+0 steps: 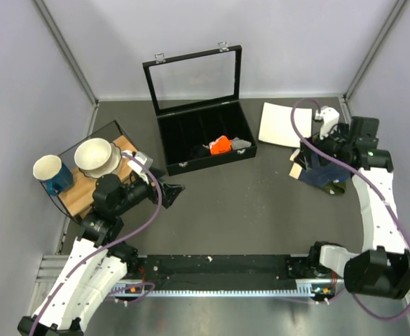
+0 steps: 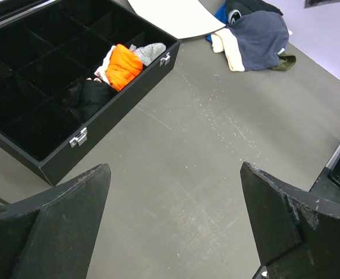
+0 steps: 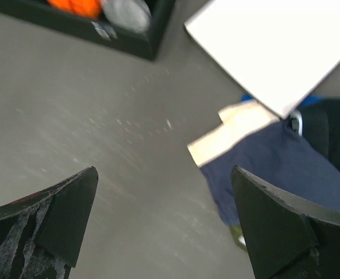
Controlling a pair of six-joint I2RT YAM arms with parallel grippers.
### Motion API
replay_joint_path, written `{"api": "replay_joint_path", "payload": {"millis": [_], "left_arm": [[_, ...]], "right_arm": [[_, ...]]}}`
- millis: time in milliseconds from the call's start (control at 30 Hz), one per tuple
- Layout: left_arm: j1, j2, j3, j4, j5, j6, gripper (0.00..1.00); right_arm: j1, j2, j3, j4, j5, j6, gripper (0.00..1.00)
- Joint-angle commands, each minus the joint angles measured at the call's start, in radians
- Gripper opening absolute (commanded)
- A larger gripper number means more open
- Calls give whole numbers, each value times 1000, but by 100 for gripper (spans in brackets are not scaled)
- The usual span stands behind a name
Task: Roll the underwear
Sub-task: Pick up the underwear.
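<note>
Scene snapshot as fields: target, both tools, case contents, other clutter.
underwear: crumpled and unrolled, in a small clothes pile near the white sheet
left tool: open, empty, hovering over bare table near the case
right tool: open, empty, hovering by the underwear
case: lid open; orange cloth, grey cloth and a dark item inside
other: mug and bowl on wooden board, far left

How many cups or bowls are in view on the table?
2: a blue mug at the far left, and a pale bowl just right of it on the wooden board. None seems hidden.
</note>
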Motion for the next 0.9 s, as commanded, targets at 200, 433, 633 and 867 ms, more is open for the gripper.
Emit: {"api": "replay_joint_path", "payload": {"millis": [200, 433, 633, 867], "left_arm": [[-3, 24, 7, 4, -33, 22, 99], [-2, 52, 9, -1, -39, 31, 99], [-2, 74, 7, -4, -45, 37, 99], [-2, 113, 9, -5, -47, 46, 99]], "right_arm": [[74, 371, 22, 116, 554, -126, 86], [126, 509, 35, 135, 596, -184, 77], [182, 606, 35, 153, 565, -169, 68], [195, 687, 20, 174, 537, -166, 57]]}}
